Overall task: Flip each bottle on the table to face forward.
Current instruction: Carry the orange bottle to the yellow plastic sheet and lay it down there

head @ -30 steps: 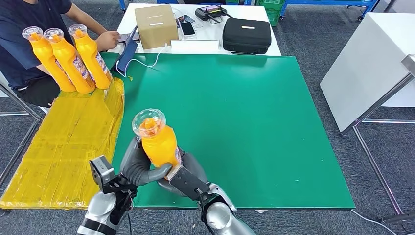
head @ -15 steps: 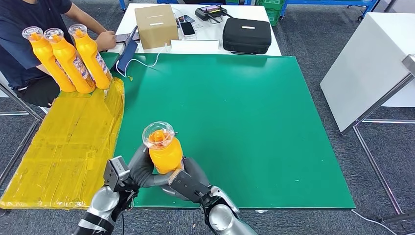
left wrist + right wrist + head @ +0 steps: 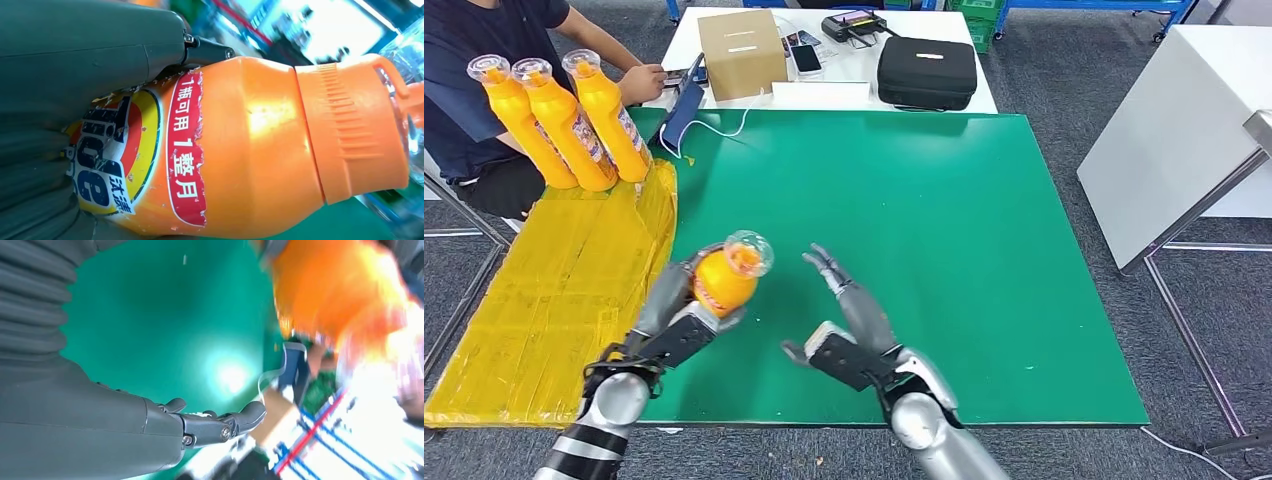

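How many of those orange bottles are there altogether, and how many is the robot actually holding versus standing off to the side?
Orange bottle held in the left hand: 1
Orange bottles standing on the yellow sheet: 3
Total: 4 orange bottles

The right hand holds nothing.

A red strip on the label of the orange bottle (image 3: 250,145) reads "1瓶可用 1整月", beside large blue lettering partly hidden under the left hand (image 3: 75,60).
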Robot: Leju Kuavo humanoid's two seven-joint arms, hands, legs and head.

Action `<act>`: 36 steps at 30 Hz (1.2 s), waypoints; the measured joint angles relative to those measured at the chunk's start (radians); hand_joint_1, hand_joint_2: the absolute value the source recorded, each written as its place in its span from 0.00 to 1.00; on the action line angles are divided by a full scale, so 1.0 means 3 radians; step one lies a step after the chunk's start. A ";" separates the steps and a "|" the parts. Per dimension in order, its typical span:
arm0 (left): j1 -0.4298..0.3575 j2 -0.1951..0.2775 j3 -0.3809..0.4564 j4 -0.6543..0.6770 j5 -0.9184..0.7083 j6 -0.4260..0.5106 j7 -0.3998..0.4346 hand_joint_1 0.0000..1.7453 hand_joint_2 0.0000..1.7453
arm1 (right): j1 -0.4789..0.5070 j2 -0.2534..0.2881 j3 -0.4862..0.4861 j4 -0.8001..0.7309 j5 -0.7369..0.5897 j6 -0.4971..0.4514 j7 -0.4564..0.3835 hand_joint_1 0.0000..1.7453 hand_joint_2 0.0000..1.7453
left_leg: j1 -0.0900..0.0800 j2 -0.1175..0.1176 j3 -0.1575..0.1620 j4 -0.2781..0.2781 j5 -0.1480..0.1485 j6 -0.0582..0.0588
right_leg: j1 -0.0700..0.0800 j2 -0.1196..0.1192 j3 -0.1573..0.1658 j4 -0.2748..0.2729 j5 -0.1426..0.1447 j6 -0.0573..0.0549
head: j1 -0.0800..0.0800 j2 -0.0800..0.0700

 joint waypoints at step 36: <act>-0.0585 0.0342 -0.0152 0.1829 -0.2894 0.1246 0.0663 1.00 1.00 | 0.0034 -0.0469 -0.0345 -0.0540 -0.0194 0.0180 -0.0130 0.00 0.00 | -0.0001 -0.0001 -0.0004 0.0000 0.0002 -0.0001 | 0.0000 -0.0002 -0.0003 0.0004 0.0001 -0.0003 | 0.0000 0.0000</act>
